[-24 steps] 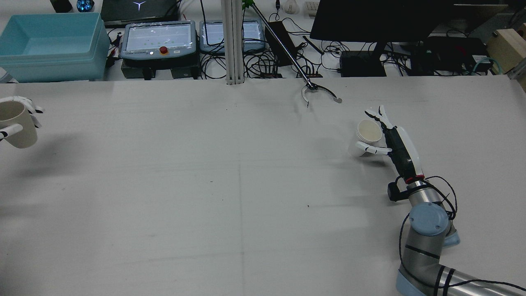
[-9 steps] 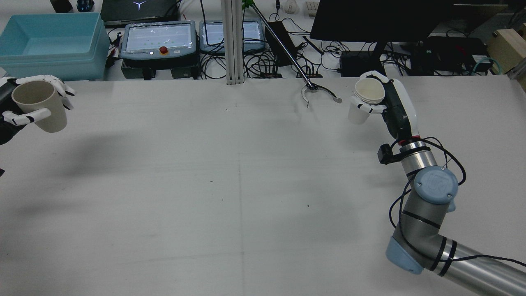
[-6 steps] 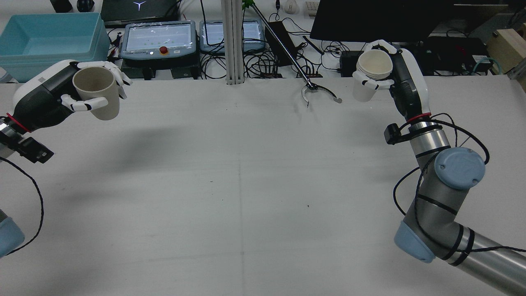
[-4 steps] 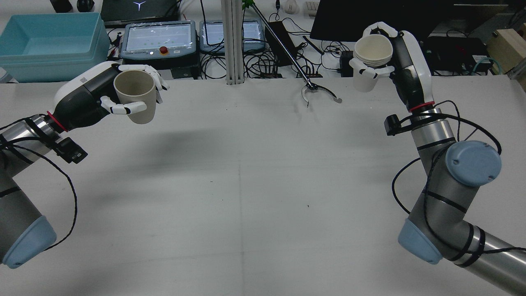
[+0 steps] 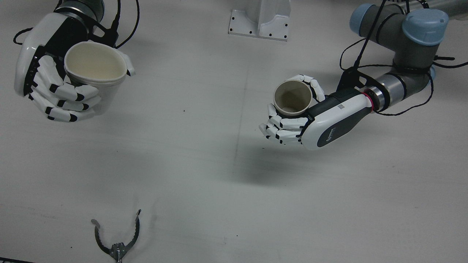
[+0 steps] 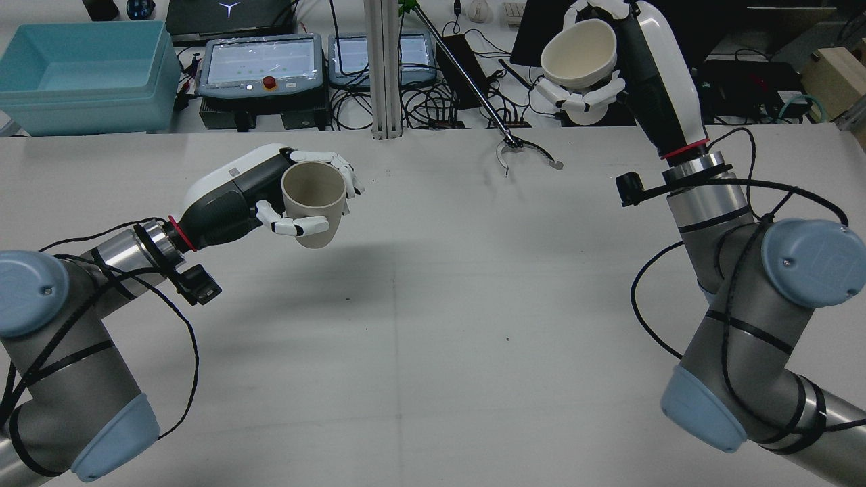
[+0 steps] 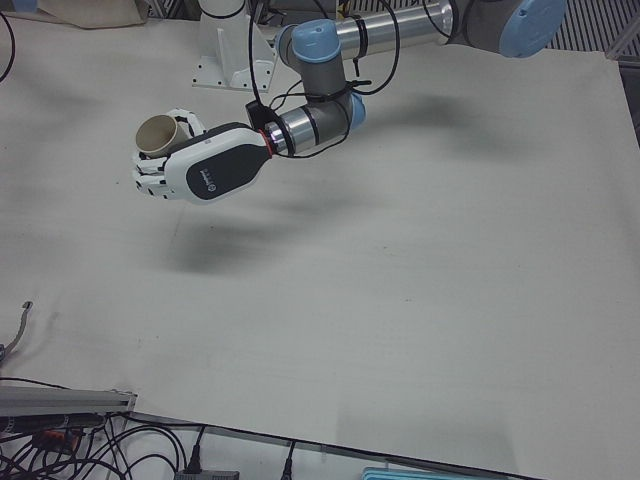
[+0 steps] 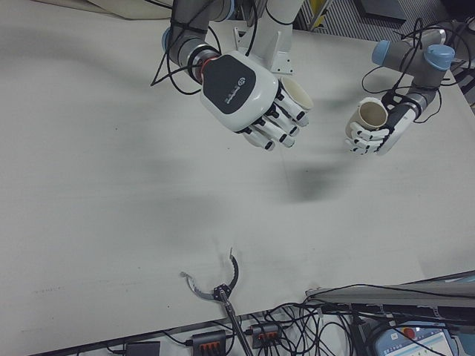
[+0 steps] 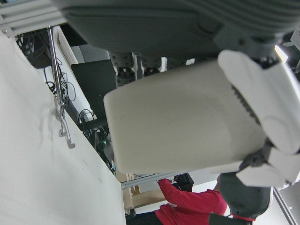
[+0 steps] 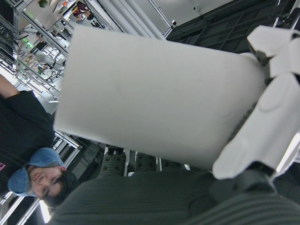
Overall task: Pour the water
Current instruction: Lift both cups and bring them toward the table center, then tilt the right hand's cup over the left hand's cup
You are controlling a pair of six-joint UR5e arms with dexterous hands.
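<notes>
Plainly set up for a pour from one cup into the other. Grips the beige cup (image 6: 311, 203) in the left hand (image 6: 233, 197), fingers (image 5: 283, 128) wrapped round the wall, mouth up and nearly level. Holds it in the air over the left half of the tabletop (image 6: 433, 325), well clear of the surface, with a shadow underneath. Probably kept upright and low like this to serve as the receiver: an open mouth, easy to aim at from above.

Carries the white cup (image 6: 578, 57) in the right hand (image 6: 646, 74), closed round its wall, much higher, above the right half of the tabletop. Looks like several paper cups nested together, judging by the stacked rims. Tips the mouth already somewhat toward the left side, which suits a pouring cup: height first, then tilt. Squeezes the rim a little out of round, so probably soft and easy to crush.

Cannot confirm any water: inside of the beige cup looks dry from above, and inside of the white one shows nothing clear.

Stand well apart for now, so the pour not yet possible. Next, in my judgement: bring the white cup over the beige mouth, then tilt slowly. Main risk: missing the mouth from such height.

Leaves the metal grabber tool (image 6: 524, 152) lying near the far edge of the tabletop, not involved.
</notes>
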